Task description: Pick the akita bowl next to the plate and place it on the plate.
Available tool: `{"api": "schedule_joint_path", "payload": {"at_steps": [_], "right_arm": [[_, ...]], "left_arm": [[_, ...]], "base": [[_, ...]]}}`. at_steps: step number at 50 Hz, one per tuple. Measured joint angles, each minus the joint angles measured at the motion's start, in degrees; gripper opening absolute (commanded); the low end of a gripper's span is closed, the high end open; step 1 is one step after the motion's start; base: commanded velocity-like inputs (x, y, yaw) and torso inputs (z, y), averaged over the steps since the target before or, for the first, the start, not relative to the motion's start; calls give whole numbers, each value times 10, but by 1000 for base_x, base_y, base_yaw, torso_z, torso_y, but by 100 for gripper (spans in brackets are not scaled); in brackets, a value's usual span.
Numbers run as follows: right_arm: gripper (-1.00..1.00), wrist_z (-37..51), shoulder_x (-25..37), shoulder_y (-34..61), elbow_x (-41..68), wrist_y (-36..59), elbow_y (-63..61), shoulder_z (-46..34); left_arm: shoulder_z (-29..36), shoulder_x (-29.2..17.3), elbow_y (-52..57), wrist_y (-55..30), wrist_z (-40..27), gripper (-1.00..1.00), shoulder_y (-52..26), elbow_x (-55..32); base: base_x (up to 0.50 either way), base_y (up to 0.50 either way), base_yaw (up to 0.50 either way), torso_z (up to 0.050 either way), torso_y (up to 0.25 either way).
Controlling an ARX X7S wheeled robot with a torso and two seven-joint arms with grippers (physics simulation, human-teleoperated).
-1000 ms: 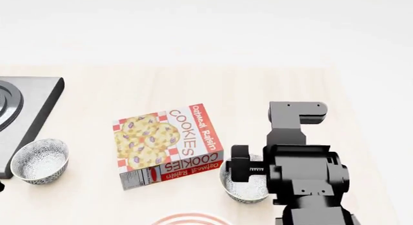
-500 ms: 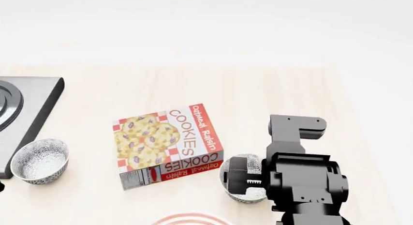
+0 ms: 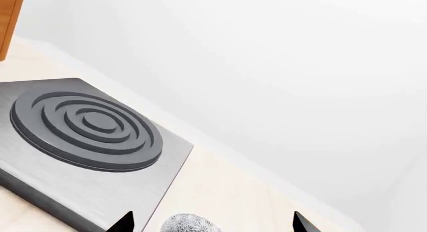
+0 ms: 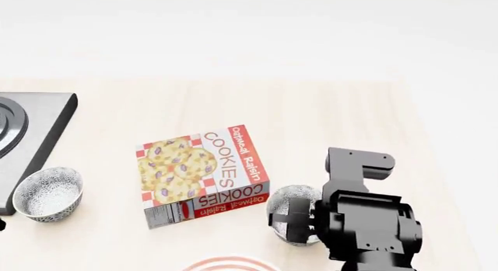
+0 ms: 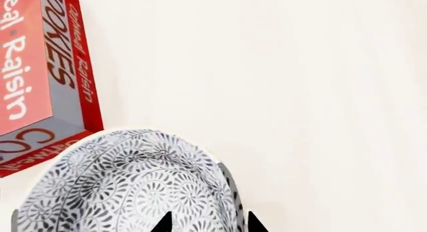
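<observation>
The akita bowl (image 4: 290, 208) sits just right of the cookie box, upright, so its speckled inside faces up. My right gripper (image 4: 301, 220) is shut on its rim. In the right wrist view the bowl's wall (image 5: 127, 187) fills the near field, with the rim pinched inside the right gripper (image 5: 207, 223). Only the top arc of the plate (image 4: 230, 263), with its red rings, shows at the lower edge of the head view. A second speckled bowl (image 4: 48, 193) rests at far left. It also shows as the bowl (image 3: 190, 225) between the wide-open fingers of my left gripper (image 3: 211, 223).
A cookies box (image 4: 202, 175) lies flat mid-table, close to the left of the held bowl. A grey stove burner (image 4: 31, 137) sits at the left edge; the burner (image 3: 87, 129) is beyond the second bowl. The table's right edge runs past my right arm.
My right gripper has dropped toward me and shut on the bowl's rim. The bowl still has its speckled inside facing up. The left side is unchanged.
</observation>
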Motion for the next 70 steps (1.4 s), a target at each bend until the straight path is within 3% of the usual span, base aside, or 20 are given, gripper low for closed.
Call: {"api": "schedule_joint_path", "payload": {"at_steps": [12, 30, 46, 62, 70], "right_arm": [[-100, 4, -1, -3, -5, -28, -19, -2], [-100, -19, 20, -141, -36, 249, -613, -67], [-100, -40, 21, -140, -15, 397, -846, -70], [-100, 272, 94, -133, 455, 441, -846, -21], [-100, 389, 117, -135, 634, 442, -815, -9]], "left_arm": [[2, 0, -7, 4, 3, 100, -2, 1], [4, -1, 0, 4, -2, 100, 2, -2], [4, -5, 13, -2, -10, 100, 7, -8], [5, -7, 23, -5, -18, 100, 10, -12], [6, -8, 18, -3, -16, 100, 9, -12]], "base": [[0, 0, 0, 0, 0], [0, 0, 0, 0, 0], [0, 0, 0, 0, 1], [0, 0, 0, 0, 0], [0, 0, 0, 0, 1]]}}
